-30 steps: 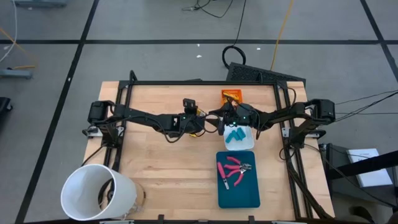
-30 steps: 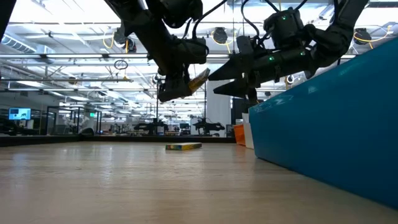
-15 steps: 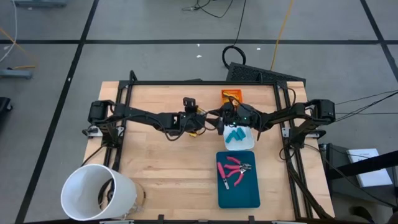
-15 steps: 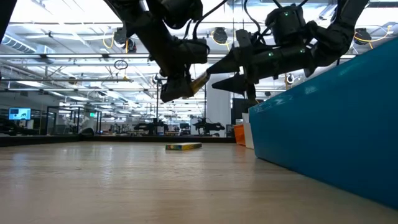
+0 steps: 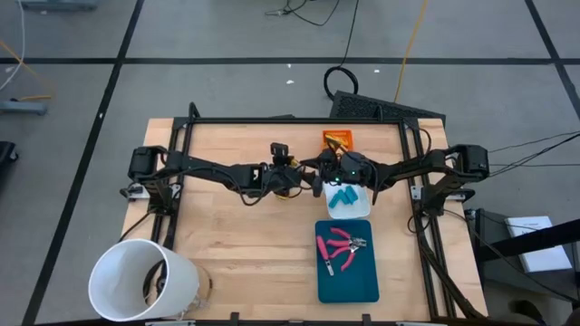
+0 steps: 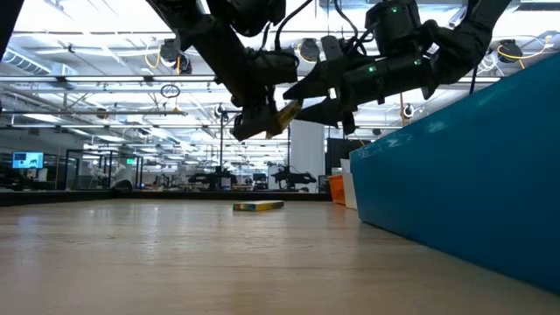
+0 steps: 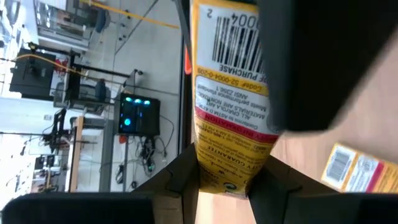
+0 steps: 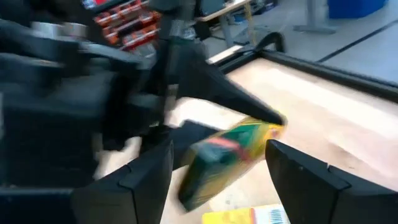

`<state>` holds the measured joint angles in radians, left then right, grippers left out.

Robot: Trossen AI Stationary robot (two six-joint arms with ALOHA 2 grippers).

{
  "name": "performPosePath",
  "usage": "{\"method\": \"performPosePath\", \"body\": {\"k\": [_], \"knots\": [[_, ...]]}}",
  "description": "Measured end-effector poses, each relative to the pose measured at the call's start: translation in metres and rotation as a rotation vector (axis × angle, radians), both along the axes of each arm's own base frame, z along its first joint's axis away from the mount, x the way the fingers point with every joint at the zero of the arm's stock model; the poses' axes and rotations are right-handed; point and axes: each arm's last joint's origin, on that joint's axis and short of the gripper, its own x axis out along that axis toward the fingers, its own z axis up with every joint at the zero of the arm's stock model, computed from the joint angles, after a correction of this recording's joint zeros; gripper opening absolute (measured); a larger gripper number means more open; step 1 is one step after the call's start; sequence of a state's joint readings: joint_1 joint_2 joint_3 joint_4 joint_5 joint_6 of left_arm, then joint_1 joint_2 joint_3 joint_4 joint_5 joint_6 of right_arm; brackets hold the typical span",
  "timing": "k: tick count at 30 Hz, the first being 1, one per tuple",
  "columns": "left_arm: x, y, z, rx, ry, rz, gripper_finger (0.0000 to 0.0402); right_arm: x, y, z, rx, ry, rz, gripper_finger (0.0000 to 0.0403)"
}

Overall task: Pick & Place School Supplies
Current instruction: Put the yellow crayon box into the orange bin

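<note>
My left gripper [image 6: 267, 119] is over the table's middle, shut on a yellow crayon box [image 7: 231, 93] that it holds in the air. My right gripper [image 8: 219, 148] is open and level, facing it from the right. Its two fingers stand on either side of the box's free end [image 8: 249, 140], and I see no touch. A second yellow box [image 6: 258, 206] lies flat on the wood below them. Light-blue pieces [image 5: 342, 196] lie in the white tray [image 5: 358, 213]. Pink-handled pliers [image 5: 343, 244] lie in the teal tray [image 5: 349, 285]. My left gripper pinches the crayon box between its two fingers by the narrow sides near one end [image 7: 221, 177]. The fingers come from the table's left, slanting down. The box runs on along the fingers past their tips. It is clear of the table, its free end tilted up toward my right gripper.
An orange tray [image 5: 337, 139] sits at the far edge behind the white one. A big white bucket [image 5: 140, 281] stands at the near left corner. A black frame [image 5: 290, 120] rims the table. Bare wood lies between the bucket and the teal tray.
My right gripper has moved up and toward the table's left, so its open fingers now stand about the free end of the held box. My left gripper has stayed in place and turned a little, tipping the box.
</note>
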<state>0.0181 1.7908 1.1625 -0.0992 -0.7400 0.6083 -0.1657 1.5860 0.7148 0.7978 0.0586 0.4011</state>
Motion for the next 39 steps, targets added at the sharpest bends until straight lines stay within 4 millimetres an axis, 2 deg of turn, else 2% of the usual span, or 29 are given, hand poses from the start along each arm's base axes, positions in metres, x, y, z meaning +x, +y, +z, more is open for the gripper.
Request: {"method": "performPosePath", "body": {"k": [7,19,25,28,35,39], "knots": [[0.001,-0.004,0.0,0.003,0.0,-0.013,0.0113,-0.001,-0.002,-0.002,-0.007,0.025,-0.058,0.0232],[0.0,-0.006,-0.001,-0.032,-0.032,0.018,0.0113,-0.001,-0.003,-0.003,-0.029,0.046,-0.07,0.0118],[0.0,-0.011,0.0,-0.02,-0.041,0.027,0.0118,-0.001,-0.003,-0.004,-0.047,0.057,-0.07,0.0088],[0.0,-0.015,0.001,-0.019,-0.074,0.044,0.0144,-0.001,-0.003,-0.004,-0.054,0.054,-0.061,0.0082],[0.005,-0.025,0.008,0.007,-0.173,0.058,0.0256,-0.001,-0.004,-0.003,-0.098,0.058,-0.036,0.0065],[0.004,-0.04,0.013,0.015,-0.184,0.016,0.0304,-0.007,-0.012,-0.002,-0.121,0.09,-0.059,0.0063]]}}
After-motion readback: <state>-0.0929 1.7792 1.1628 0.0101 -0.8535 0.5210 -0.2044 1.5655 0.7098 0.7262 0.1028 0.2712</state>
